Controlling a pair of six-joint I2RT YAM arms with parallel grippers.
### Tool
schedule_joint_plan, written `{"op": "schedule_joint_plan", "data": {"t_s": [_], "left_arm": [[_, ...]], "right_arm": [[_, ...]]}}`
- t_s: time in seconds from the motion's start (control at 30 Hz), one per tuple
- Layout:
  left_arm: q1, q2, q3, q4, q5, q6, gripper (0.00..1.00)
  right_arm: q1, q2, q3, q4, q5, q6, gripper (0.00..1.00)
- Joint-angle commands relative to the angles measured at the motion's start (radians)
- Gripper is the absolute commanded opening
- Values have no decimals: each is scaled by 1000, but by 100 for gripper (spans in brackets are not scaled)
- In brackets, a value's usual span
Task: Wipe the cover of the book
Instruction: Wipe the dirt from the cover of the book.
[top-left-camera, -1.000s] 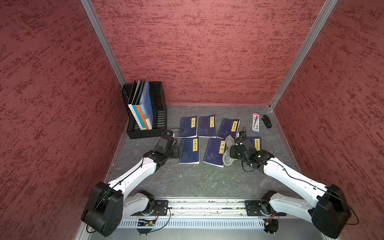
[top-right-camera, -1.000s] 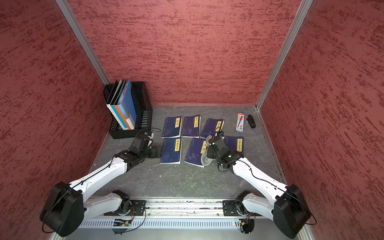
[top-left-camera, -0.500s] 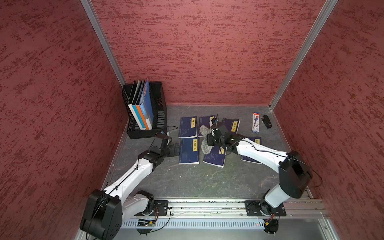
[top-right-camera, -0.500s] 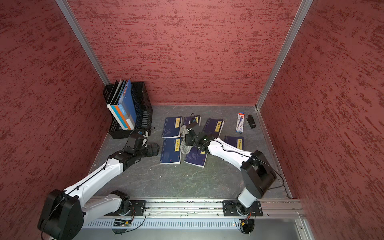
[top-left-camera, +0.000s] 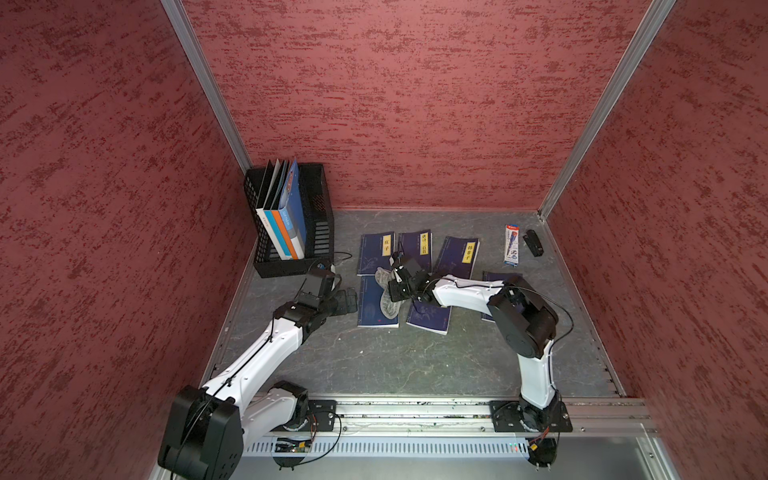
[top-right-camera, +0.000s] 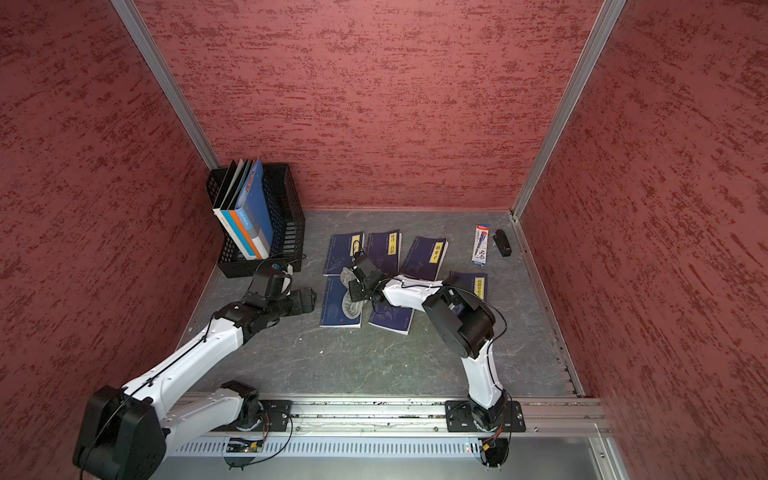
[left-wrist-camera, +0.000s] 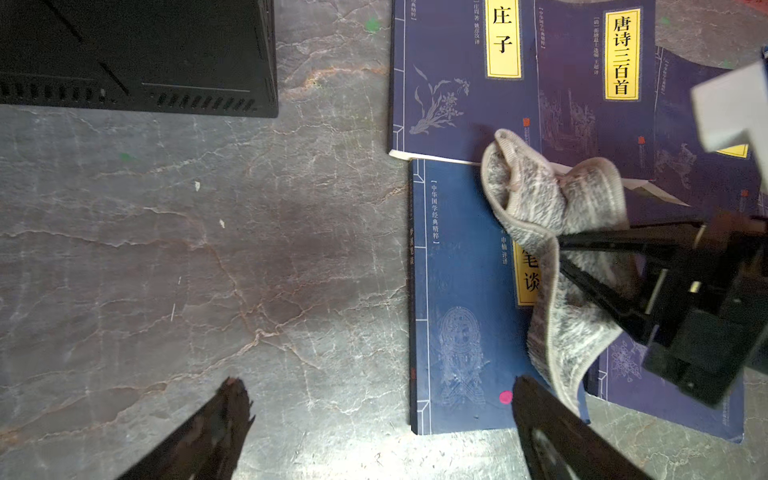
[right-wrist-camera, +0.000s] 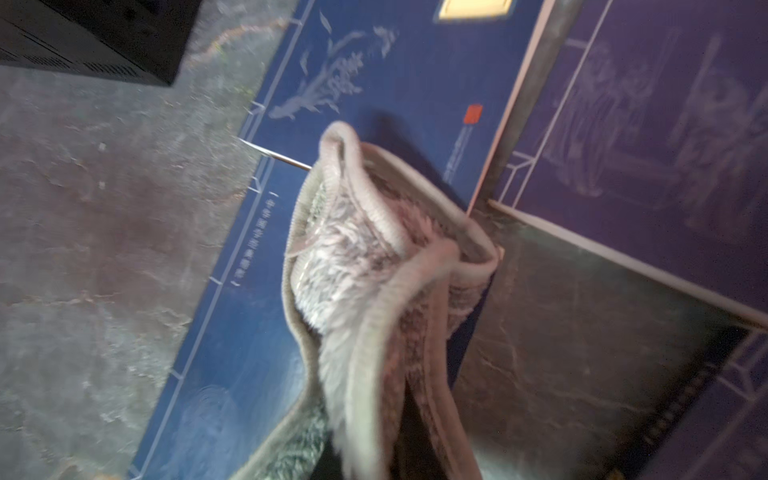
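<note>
**Cloth held over the near-left book, wipe to be laid flat**

The grey cloth (left-wrist-camera: 552, 232) is pinched in the shut right gripper (left-wrist-camera: 561, 253) and hangs bunched over the near-left book (left-wrist-camera: 461, 299), which lies flat on the worktop (top-left-camera: 415, 361) just right of the left gripper (top-left-camera: 348, 301). That gripper is spread wide and holds nothing.

For a good wipe, the cloth should be lowered until its pile lies flat on the cover. It should then be drawn in long strokes along the book's length. The book is thin and is likely to slide, so it could be pinned at its left edge by the free gripper. The far-left book (top-left-camera: 376, 253), which touches it, should be kept undisturbed.

The count is as follows:
- Six dark blue books are laid out, three in the far row and three in the near row.
- One cloth is seen.
- One black basket (top-left-camera: 320, 232) stands at far left, holding a few upright folders whose number cannot be told.
- One pen pack (top-left-camera: 511, 245) and one small black object (top-left-camera: 534, 243) lie at far right.
</note>
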Motion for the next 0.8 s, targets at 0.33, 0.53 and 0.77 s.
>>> {"op": "schedule_joint_plan", "data": {"t_s": [0.33, 0.53, 0.77], "left_arm": [[18, -4, 40, -15, 15, -10, 100], [29, 30, 47, -5, 25, -13, 100], [31, 39, 50, -6, 30, -16, 100]], "right_arm": [[59, -37, -159, 27, 15, 20, 9], [137, -87, -271, 26, 2, 56, 9], [150, -86, -247, 7, 54, 34, 9]]}}
